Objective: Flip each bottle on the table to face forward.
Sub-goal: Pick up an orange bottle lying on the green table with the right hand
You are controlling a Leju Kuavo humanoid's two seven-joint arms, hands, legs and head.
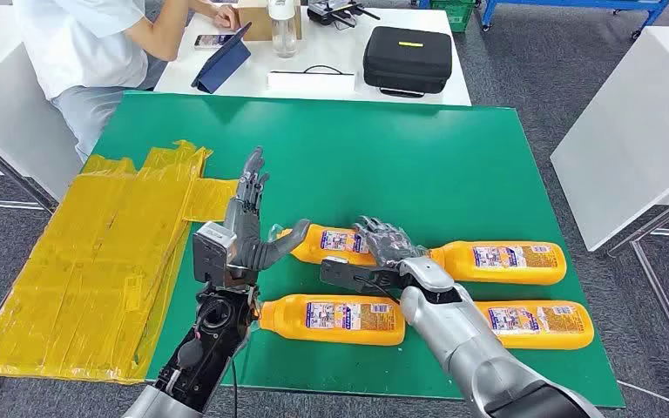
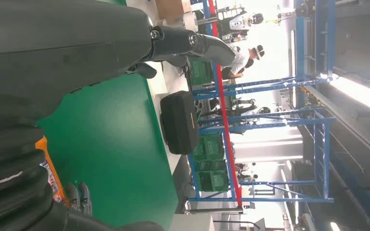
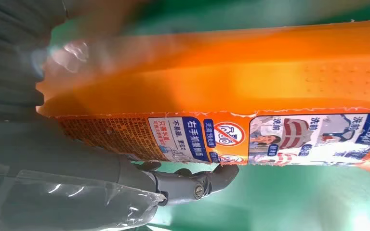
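Four orange bottles lie on their sides on the green table point(image 1: 383, 157). My right hand point(image 1: 383, 248) grips the base end of the far left bottle point(image 1: 331, 242), fingers draped over it and thumb on its near side. Up close, that bottle point(image 3: 250, 82) shows its printed label, with my fingers point(image 3: 188, 185) along it. My left hand point(image 1: 244, 222) stands open with fingers pointing up, its thumb reaching toward that bottle's cap end. The far right bottle point(image 1: 505, 261), near left bottle point(image 1: 335, 318) and near right bottle point(image 1: 536, 324) lie label up.
A crumpled yellow sheet point(image 1: 96, 235) covers the table's left edge. Behind it stands a white table with a black case point(image 1: 407, 57), a tablet point(image 1: 222, 63) and a seated person point(image 1: 96, 43). Another white table point(image 1: 627, 148) stands to the right.
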